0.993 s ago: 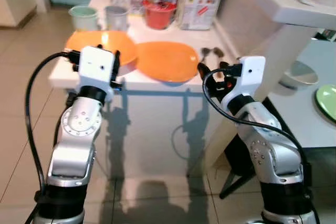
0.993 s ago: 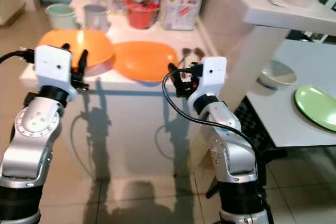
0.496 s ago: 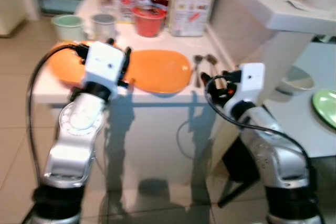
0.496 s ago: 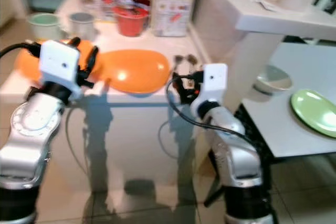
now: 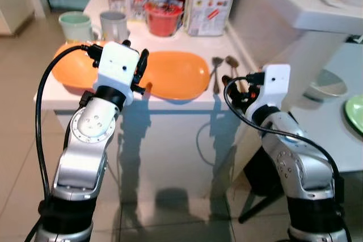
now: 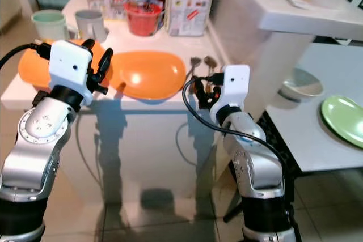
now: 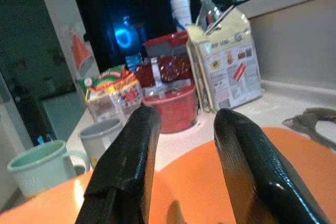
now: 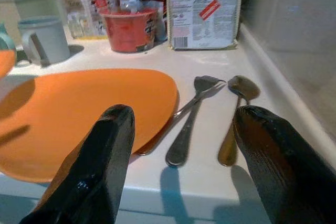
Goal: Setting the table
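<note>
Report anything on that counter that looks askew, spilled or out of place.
Little stands out. The fork lies slanted, its handle against the rim of the right orange plate, while the spoon lies clear of it. The two orange plates seem to overlap. Nothing looks spilled or damaged.

- Two orange plates lie flat on a white counter; the near plate (image 5: 173,75) sits just beside the far plate (image 5: 76,69), their edges meeting or overlapping.
- A metal fork (image 8: 186,124) lies beside the near plate, its handle by the rim.
- A metal spoon (image 8: 234,116) lies alongside the fork, slightly apart.
</note>
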Motion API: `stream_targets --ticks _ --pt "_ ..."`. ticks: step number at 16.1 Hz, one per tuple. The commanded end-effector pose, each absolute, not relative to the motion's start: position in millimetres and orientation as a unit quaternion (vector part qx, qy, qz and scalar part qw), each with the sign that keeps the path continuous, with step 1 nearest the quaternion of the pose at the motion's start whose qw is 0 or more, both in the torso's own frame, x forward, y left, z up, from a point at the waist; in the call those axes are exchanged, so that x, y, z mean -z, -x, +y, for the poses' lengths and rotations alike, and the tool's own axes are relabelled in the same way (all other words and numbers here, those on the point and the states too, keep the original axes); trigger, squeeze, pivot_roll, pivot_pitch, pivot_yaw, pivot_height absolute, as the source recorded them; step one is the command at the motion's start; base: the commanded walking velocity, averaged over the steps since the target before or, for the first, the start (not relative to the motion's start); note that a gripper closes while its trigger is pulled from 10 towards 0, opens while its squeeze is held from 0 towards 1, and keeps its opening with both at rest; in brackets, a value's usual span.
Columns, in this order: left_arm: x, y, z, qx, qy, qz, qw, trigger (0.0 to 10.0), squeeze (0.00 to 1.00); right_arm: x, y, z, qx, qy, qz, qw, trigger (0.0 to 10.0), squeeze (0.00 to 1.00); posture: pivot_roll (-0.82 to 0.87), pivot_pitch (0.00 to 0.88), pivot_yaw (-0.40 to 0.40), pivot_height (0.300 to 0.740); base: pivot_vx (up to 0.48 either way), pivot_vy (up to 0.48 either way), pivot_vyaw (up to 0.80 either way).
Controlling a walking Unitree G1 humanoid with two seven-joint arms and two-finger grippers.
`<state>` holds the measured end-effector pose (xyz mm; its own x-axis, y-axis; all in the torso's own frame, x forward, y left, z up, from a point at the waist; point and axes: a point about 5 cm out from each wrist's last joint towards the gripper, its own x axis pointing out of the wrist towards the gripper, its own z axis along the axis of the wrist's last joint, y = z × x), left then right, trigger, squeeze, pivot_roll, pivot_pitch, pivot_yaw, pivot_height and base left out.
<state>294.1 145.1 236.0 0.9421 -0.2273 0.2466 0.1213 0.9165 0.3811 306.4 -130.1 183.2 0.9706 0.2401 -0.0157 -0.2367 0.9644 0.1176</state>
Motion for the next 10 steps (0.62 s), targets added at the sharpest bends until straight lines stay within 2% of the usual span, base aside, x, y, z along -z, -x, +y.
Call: stream_targets --ticks 1,2,10 --pt "-238.4 -295.6 139.9 0.099 -0.179 -0.146 0.968 10.0 0.00 -181.7 -306.7 -139.3 -0.101 -0.053 0.022 0.993 10.0 0.00 0.07 0.000 -0.099 0.740 0.311 0.000 -0.50" --pt "-239.1 -296.0 140.6 0.098 -0.179 -0.147 0.968 10.0 0.00 -181.9 -306.8 -138.5 -0.104 -0.053 0.022 0.993 10.0 0.00 0.07 0.000 -0.098 0.740 0.337 0.000 -0.49" --pt "-241.5 -295.9 145.2 0.085 -0.189 -0.149 0.967 10.0 0.00 -177.9 -300.7 -121.1 -0.181 -0.043 0.039 0.982 10.0 0.00 0.08 0.000 -0.104 0.740 0.340 0.000 0.00"
